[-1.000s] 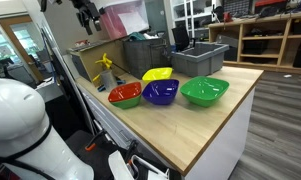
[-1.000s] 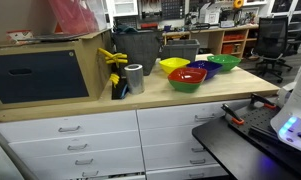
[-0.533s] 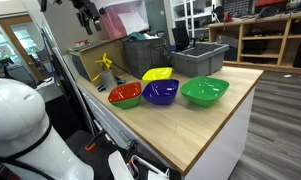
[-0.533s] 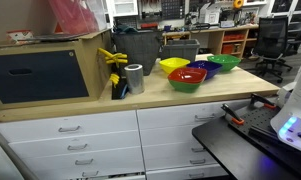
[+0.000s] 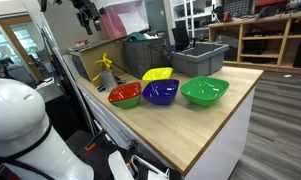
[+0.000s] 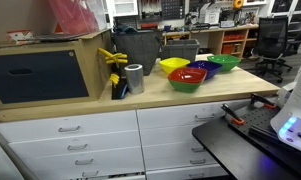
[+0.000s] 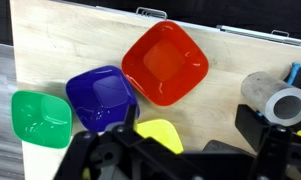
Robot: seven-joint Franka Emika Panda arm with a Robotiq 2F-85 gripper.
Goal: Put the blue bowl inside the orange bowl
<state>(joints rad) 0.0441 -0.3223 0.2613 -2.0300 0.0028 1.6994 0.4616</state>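
Observation:
The blue bowl (image 5: 160, 92) sits upright on the wooden counter between the orange bowl (image 5: 125, 95) and a larger green bowl (image 5: 204, 91). A yellow bowl (image 5: 157, 74) sits behind them. In the wrist view, from above, the orange bowl (image 7: 164, 62) touches the blue bowl (image 7: 100, 97). The green bowl (image 7: 40, 117) is at the left and the yellow bowl (image 7: 160, 133) is partly hidden by the jaws. My gripper (image 7: 195, 145) is open and empty, high above the bowls. The arm shows at the top of an exterior view (image 5: 87, 12). The other exterior view shows the orange bowl (image 6: 187, 80) in front of the blue bowl (image 6: 197, 69).
A grey tape roll (image 7: 275, 100) stands left of the orange bowl, next to a yellow and black tool (image 6: 115, 70) and a large box (image 6: 50, 70). Grey bins (image 5: 200, 58) stand behind the bowls. The counter's front edge (image 5: 190, 150) is near.

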